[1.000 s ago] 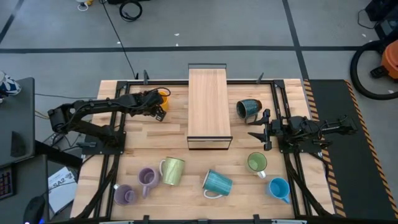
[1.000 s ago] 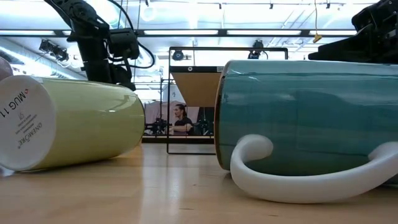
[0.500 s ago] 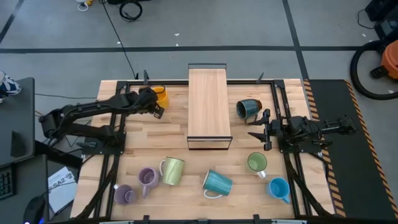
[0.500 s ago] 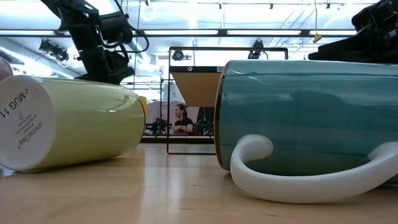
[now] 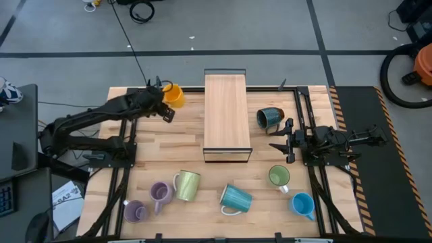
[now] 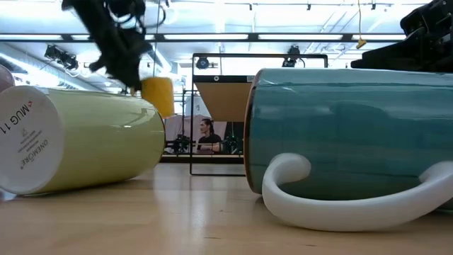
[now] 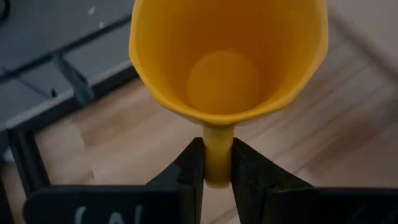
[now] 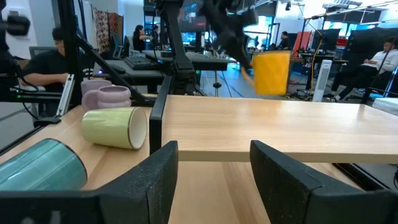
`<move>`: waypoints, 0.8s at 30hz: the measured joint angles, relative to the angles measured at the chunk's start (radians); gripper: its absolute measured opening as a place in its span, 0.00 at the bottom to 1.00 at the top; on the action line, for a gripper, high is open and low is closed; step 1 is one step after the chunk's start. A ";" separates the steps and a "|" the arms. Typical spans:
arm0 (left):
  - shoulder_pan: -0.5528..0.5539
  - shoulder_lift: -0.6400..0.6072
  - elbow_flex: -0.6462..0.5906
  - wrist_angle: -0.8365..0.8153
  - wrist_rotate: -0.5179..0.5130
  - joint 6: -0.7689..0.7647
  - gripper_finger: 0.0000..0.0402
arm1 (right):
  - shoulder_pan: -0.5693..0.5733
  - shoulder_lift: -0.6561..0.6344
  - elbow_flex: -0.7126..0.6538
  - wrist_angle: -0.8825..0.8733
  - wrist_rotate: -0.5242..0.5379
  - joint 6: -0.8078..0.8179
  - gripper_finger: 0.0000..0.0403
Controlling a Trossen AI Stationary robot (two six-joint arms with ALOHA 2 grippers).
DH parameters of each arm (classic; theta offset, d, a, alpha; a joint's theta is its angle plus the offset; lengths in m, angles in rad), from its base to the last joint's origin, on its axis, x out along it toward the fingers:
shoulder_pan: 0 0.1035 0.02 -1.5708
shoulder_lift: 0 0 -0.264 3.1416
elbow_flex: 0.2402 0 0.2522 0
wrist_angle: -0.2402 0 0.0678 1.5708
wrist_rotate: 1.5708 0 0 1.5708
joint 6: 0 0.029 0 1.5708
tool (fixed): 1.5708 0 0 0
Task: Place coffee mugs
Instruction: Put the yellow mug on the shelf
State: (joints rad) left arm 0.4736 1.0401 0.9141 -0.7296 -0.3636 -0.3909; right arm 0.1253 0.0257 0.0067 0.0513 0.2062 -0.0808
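I have the orange mug (image 7: 228, 59) pinched by its handle in my left tool (image 7: 216, 163), up in the air near the desk's (image 5: 270, 155) far left corner, beside the wooden shelf (image 5: 227, 115). Holding the handle keeps the cup steady, I think. My right tool (image 8: 212, 168) waits partly open, holding nothing, on the right side.

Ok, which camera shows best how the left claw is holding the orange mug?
The left wrist view: the left claw pinches the orange mug by its handle, mouth facing the camera. The high view shows it small, at the table's far left corner. The low and right wrist views show it lifted, grip unclear.
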 joint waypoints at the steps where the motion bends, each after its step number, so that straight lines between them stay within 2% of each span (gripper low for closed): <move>1: 0.000 0.000 0.030 -0.012 0.001 0.020 0.15 | 0.000 0.000 0.000 0.000 0.000 0.000 0.51; 12: 0.000 0.001 0.375 -0.069 0.001 0.217 0.15 | 0.000 0.000 0.000 0.000 0.000 0.000 0.51; 18: 0.000 0.014 0.478 -0.069 0.001 0.291 0.15 | 0.000 0.000 0.000 0.000 0.000 0.000 0.51; 24: 0.023 0.103 0.582 -0.072 0.057 0.351 0.15 | 0.000 0.000 0.000 0.000 0.000 0.000 0.51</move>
State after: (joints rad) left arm 0.4968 1.1430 1.4963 -0.8011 -0.3070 -0.0395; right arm 0.1253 0.0261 0.0067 0.0513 0.2062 -0.0811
